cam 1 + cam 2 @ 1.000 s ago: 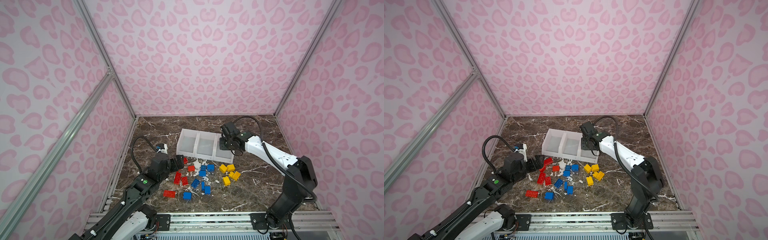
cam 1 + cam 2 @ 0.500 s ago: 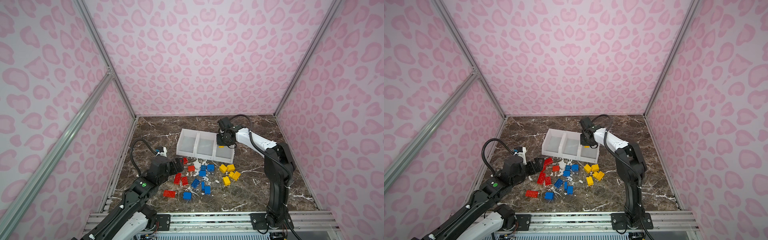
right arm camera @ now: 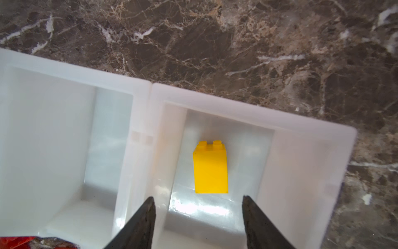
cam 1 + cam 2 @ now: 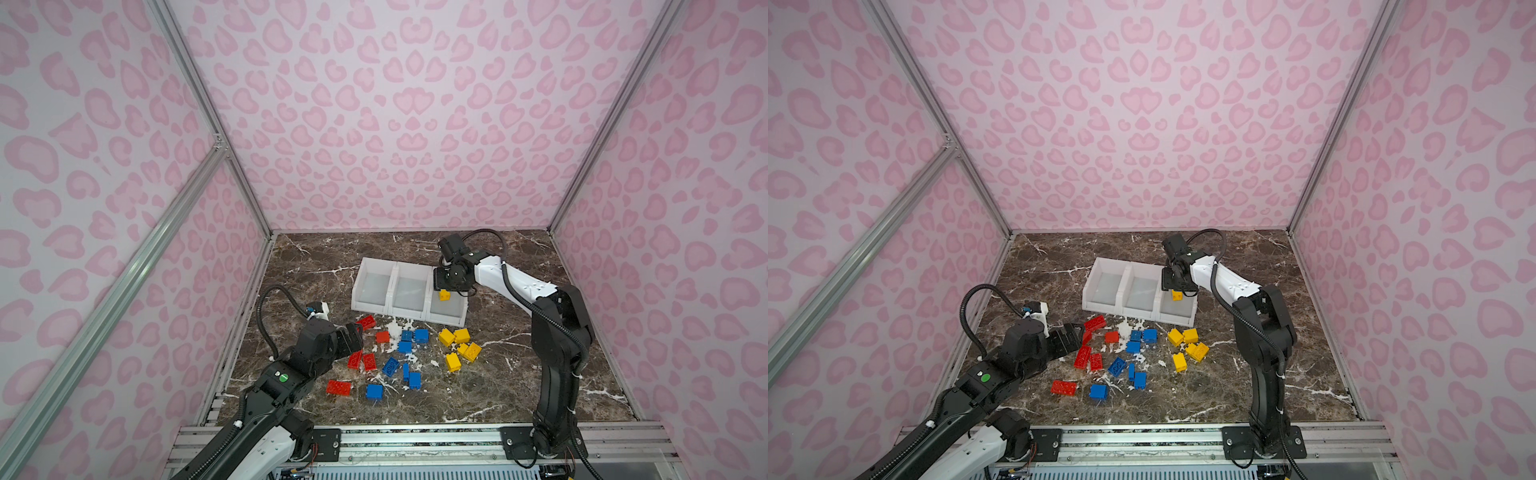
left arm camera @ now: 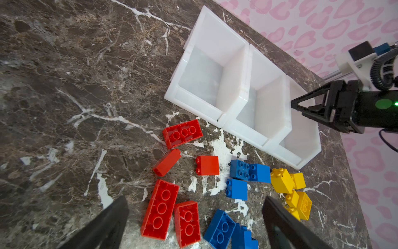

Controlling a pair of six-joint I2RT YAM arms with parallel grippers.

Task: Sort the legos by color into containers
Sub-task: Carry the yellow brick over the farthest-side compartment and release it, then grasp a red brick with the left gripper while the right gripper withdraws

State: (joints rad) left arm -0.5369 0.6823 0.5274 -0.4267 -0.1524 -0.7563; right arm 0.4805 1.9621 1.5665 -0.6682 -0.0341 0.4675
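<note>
Right wrist | right jaws apart, yellow brick (image 3: 210,168) free in bin (image 3: 247,105) | lift straight; yellow pile (image 4: 446,337) at 6 o'clock | left jaws apart

pink heart-print walls (image 4: 415,124), brown marble floor (image 4: 498,386), aluminium frame (image 4: 124,278)

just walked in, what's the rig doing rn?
Two arms are sorting lego bricks by colour into three joined white bins. The right gripper hangs over the right-end bin, fingers open, with one yellow brick loose inside below them. The left gripper hovers open over the red bricks on the marble table. The other two bins look empty; the blue bricks and other yellow bricks lie unsorted in front.
</note>
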